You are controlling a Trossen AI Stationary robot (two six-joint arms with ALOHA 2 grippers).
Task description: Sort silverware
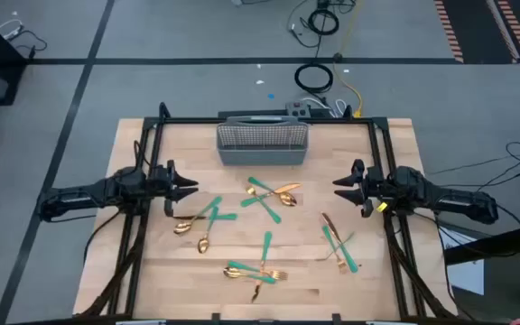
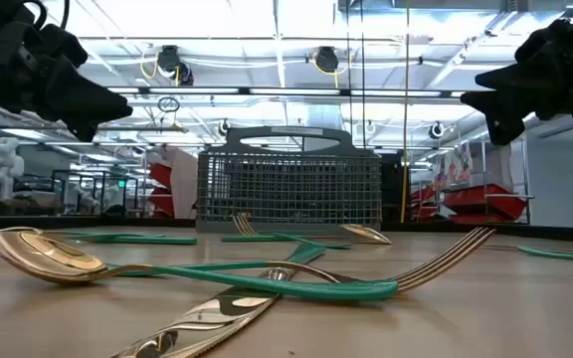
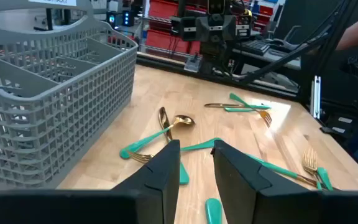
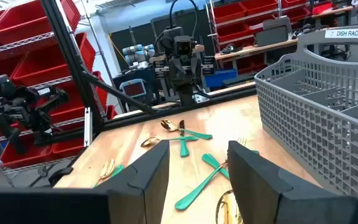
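Reads "DISH RACK 2" on basket [image 4: 316,118] label, upper right. Silverware [image 1: 264,203], gold heads and teal handles, scattered mid-table [image 1: 152,271]. Left gripper [image 3: 194,165] and right gripper [image 4: 197,165] jaws spread, empty.

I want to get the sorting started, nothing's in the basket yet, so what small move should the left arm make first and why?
Probably lower the left tool onto the nearest silverware just ahead of it. Its fingers stand apart and empty above the table, every piece lies loose on the wood, and the grey basket at the table's far edge looks empty. The right tool hovers empty too.
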